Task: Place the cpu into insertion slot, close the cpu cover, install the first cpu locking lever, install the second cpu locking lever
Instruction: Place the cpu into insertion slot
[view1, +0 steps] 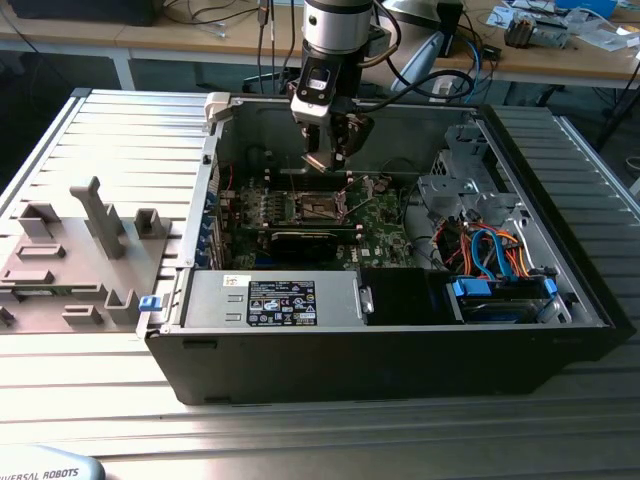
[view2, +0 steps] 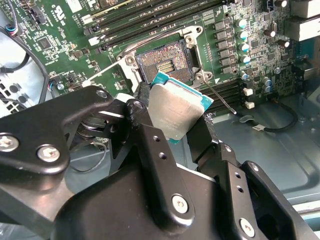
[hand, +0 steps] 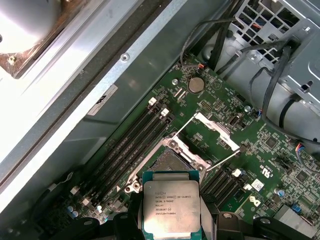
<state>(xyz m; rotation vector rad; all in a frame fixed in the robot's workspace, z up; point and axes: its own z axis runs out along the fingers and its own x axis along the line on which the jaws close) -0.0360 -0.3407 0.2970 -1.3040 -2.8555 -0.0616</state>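
My gripper (view1: 326, 152) hangs inside the open computer case, a little above the motherboard, and is shut on the cpu (view2: 176, 109). The chip is a small square with a silvery top and a teal edge, pinched between two black fingers (view2: 145, 127). In the first wrist view the cpu (hand: 171, 207) sits just short of the insertion slot (hand: 169, 162), whose dark pin field lies bare inside a silver rim. The insertion slot (view2: 162, 61) (view1: 315, 207) is uncovered. The cpu cover (hand: 216, 130) stands swung up beyond the slot, with two thin wire levers (hand: 226, 157) raised beside it.
Long memory slots (hand: 132, 145) run beside the socket. A black graphics card (view1: 305, 243) lies in front of it, then the power supply (view1: 290, 300). A drive cage with blue and orange cables (view1: 495, 255) fills the exterior view's right. A grey fixture tray (view1: 80, 250) rests outside the case.
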